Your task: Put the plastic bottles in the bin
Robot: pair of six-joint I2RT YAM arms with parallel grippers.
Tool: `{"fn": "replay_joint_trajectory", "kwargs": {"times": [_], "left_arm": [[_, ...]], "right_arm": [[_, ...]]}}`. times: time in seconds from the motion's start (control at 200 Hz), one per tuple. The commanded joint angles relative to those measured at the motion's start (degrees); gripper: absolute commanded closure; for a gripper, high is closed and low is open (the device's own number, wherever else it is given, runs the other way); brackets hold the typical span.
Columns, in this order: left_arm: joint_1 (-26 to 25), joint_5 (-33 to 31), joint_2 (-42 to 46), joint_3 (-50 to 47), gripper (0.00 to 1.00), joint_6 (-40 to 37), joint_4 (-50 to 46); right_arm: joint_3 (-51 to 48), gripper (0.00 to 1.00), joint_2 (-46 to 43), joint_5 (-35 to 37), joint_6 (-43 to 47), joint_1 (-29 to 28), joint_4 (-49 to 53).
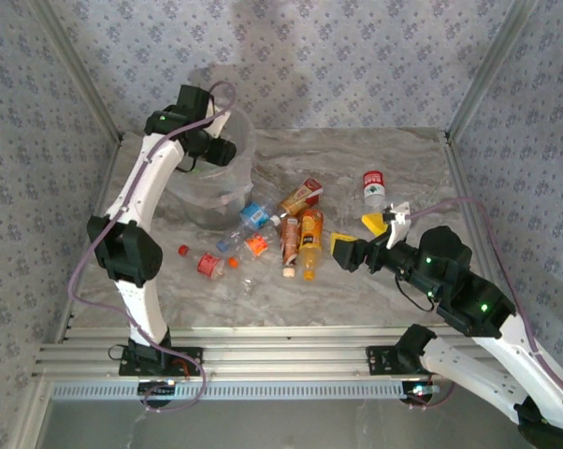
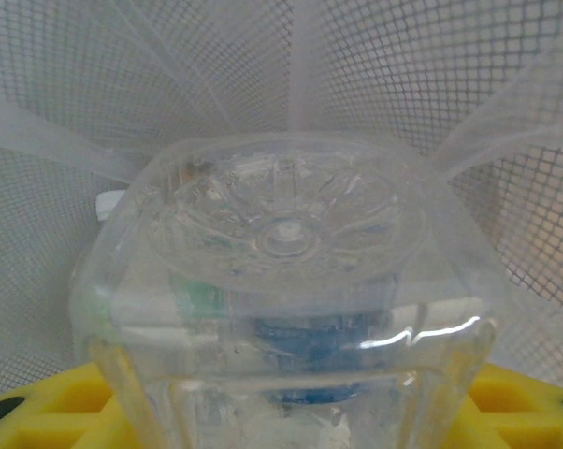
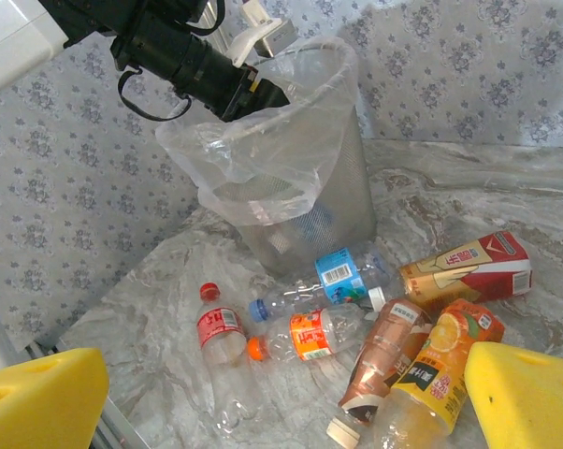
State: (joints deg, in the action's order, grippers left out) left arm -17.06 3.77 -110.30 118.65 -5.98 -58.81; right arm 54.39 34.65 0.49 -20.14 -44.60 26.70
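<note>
**One bottle at the bin mouth, six to go on the table**

The left gripper point(image 1: 214, 152) sits in the mouth of the bin point(image 3: 342, 178), upper left of the top view. It has a clear bottle point(image 2: 281, 243) between its yellow pads point(image 2: 38, 416). The bottle's base faces the wrist cam, w/ mesh wall all round. It reads as an opening grip on the bottle's body, drop now under way.

Thru the bin wall in the right wrist view a few shapes show at the bottom, incl. something blue. So some are prob. in already, but the count can't be told.

The right gripper point(image 1: 359, 236) hangs high at centre-right of the top view, jaws wide, nothing in them, facing the pile.

Left on the table point(image 1: 403, 281), mid-frame in the top view and lying close together:
- red-label bottle point(image 3: 216, 327)
- blue-label bottle point(image 3: 342, 276)
- orange-label bottle point(image 3: 305, 337)
- brown crushed bottle point(image 3: 380, 365)
- orange juice bottle point(image 3: 431, 374)

A sixth, the red-and-white bottle point(image 1: 375, 185), lies apart toward upper right.

A juice carton point(image 3: 469, 267) lies w/ the pile. It's not a bottle, so I'd judge it stays.

Verdict: well short of done. This drop comes first, then six pick-ups.
</note>
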Motion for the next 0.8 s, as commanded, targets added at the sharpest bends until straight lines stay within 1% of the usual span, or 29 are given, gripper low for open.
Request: {"fn": "replay_joint_trajectory", "kwargs": {"times": [0.0,0.13,0.25,0.46,0.655,0.794], "left_arm": [[-0.6,1.3,-0.9,0.5,0.41,1.1,-1.6],[-0.7,2.5,-2.6,1.3,0.36,1.4,-3.0],[-0.9,2.4,-3.9,2.3,0.31,1.5,-4.5],[-1.2,1.9,-3.4,2.4,0.23,1.9,-5.0],[-1.1,1.7,-1.0,3.0,0.24,3.2,-4.9],[-1.1,1.1,2.7,3.0,0.23,4.7,-3.9]], "right_arm": [[-0.5,0.00,0.2,0.8,-0.7,0.2,0.4],[-0.6,0.00,0.4,0.9,-0.7,0.3,0.3],[-0.9,0.00,0.4,0.9,-0.9,0.3,0.2],[-1.4,0.00,0.4,1.0,-1.0,0.4,0.3],[-2.1,0.00,1.0,1.6,-1.2,0.4,0.5],[-2.8,0.00,2.3,3.1,-1.7,0.5,0.9]]}}
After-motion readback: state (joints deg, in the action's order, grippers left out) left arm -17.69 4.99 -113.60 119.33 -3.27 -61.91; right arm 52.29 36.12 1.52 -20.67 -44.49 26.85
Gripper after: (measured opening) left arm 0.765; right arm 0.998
